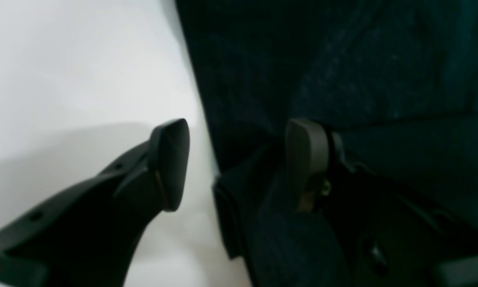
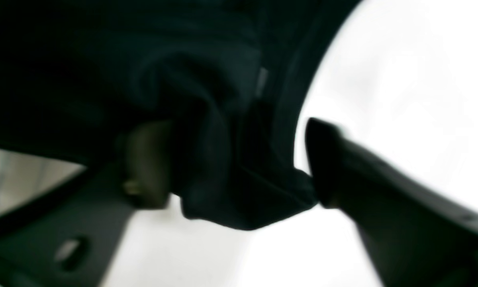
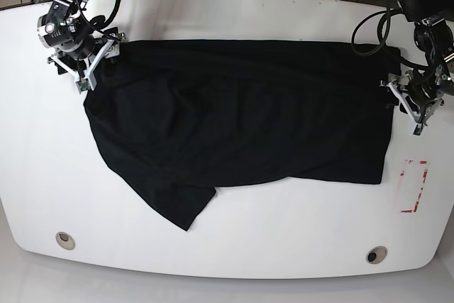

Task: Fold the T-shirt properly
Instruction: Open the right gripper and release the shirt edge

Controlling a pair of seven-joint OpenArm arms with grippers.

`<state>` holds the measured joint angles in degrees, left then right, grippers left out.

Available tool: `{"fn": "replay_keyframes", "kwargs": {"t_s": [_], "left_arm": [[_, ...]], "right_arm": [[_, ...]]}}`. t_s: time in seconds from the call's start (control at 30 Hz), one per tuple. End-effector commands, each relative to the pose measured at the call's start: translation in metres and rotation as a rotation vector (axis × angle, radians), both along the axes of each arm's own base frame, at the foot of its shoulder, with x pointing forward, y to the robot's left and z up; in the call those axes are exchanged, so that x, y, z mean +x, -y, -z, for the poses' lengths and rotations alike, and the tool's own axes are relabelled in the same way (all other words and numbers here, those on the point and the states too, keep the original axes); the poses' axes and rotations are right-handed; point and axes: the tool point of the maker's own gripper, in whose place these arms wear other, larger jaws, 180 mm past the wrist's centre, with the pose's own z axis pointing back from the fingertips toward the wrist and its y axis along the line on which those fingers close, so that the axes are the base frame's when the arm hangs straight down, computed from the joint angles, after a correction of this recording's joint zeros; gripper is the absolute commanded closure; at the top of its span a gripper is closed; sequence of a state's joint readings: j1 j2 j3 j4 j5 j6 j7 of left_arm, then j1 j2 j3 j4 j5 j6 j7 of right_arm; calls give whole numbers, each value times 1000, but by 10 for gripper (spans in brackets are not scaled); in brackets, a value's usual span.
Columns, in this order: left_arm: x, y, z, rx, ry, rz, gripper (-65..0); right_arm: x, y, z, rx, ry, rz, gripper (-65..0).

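While both claws gape, the T-shirt (image 3: 241, 118) edge sits between their fingers.

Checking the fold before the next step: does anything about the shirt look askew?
Yes. The T-shirt has one sleeve splayed past its lower edge at the near left, and that side slants.
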<state>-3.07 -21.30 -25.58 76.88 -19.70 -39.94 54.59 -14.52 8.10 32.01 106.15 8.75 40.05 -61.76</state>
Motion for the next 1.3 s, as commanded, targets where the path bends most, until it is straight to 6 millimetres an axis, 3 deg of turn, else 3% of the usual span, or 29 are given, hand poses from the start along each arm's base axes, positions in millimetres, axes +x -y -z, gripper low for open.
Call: {"fn": "replay_keyframes", "kwargs": {"t_s": [0.0, 0.27, 0.43, 0.63, 0.73, 0.93, 1.07, 1.27], "left_arm": [[21, -6, -35, 36, 100, 14, -346], [28, -17, -92, 147, 206, 8, -346], [31, 6, -114, 123, 294, 42, -346], [9, 25, -106, 119, 278, 93, -346], [4, 39, -93, 88, 253, 108, -346], [-10, 37, -72, 98, 185, 102, -346], [-15, 29, -59, 113, 141, 83, -346], [-17, 24, -54, 110, 121, 70, -344]], "right_arm": [[16, -1, -25, -22, 92, -19, -583], [29, -5, -56, -64, 183, -44, -552], [42, -9, -64, -55, 222, -42, -547], [61, -19, -71, -17, 275, -23, -547], [69, -21, -75, -3, 294, -23, -547], [83, -29, -83, 23, 330, -22, -549], [89, -44, -83, 71, 347, -13, -552], [98, -92, -68, 150, 308, -111, -550]]}}
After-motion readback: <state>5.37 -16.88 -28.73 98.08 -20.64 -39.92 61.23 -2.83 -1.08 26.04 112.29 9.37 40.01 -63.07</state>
